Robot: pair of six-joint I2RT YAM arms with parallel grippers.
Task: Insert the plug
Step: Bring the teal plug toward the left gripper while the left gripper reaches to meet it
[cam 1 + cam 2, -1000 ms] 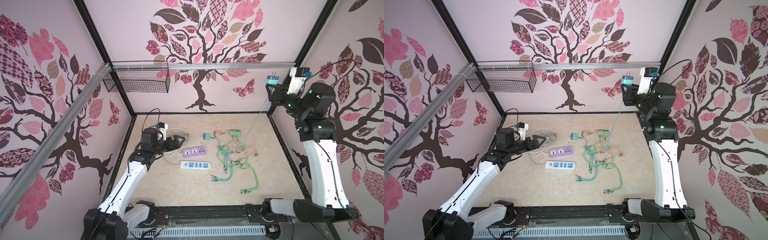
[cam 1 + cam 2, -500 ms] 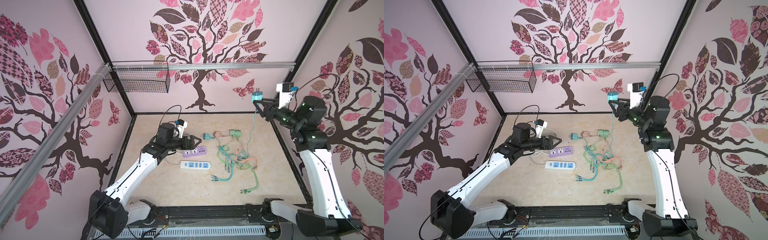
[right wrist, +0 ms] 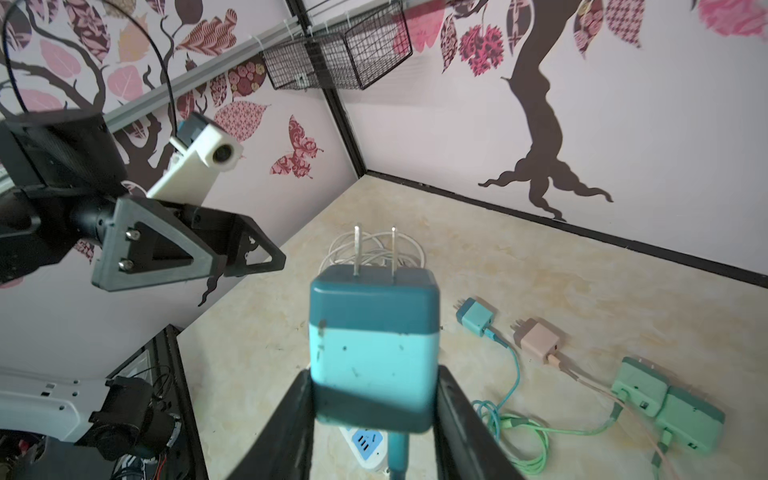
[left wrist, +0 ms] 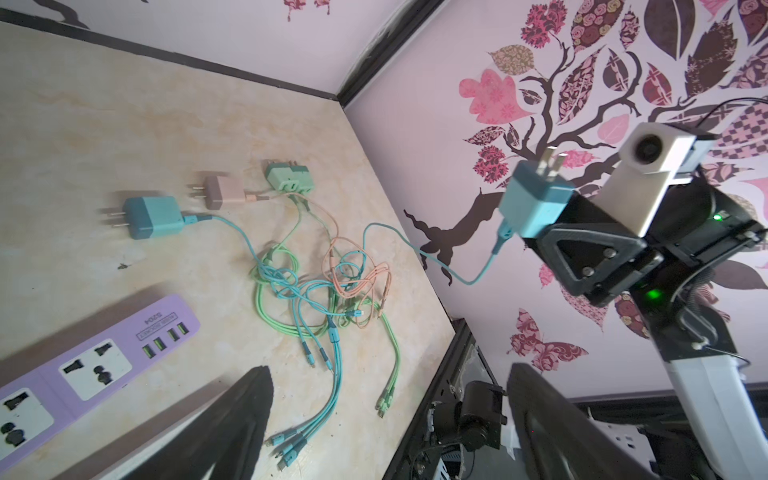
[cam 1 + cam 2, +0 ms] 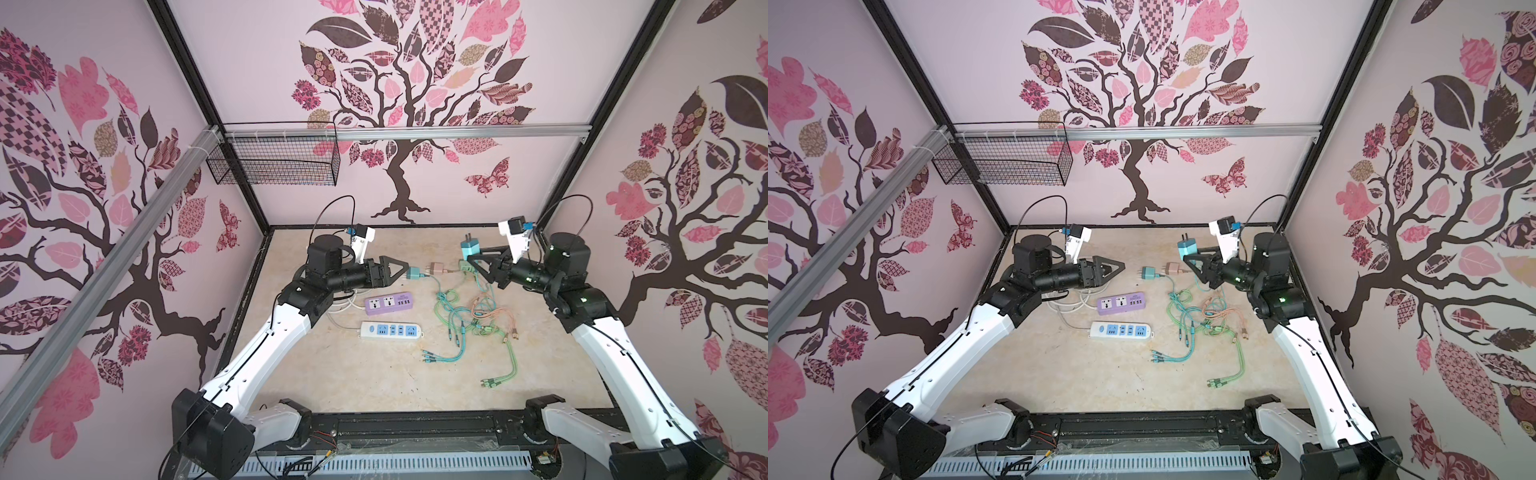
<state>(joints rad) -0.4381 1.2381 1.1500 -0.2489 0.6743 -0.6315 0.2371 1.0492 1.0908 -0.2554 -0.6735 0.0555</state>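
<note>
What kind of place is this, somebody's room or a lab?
Probably a robot test booth, not a room: two arms mounted on a front rail, wallpapered panels in a black frame, and power strips with chargers laid out on the table.

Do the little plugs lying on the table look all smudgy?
Left wrist view: the loose teal plug and pink plug look sharp. Both top views: they look crisp. Right wrist view: the wire basket is fairly sharp.
</note>
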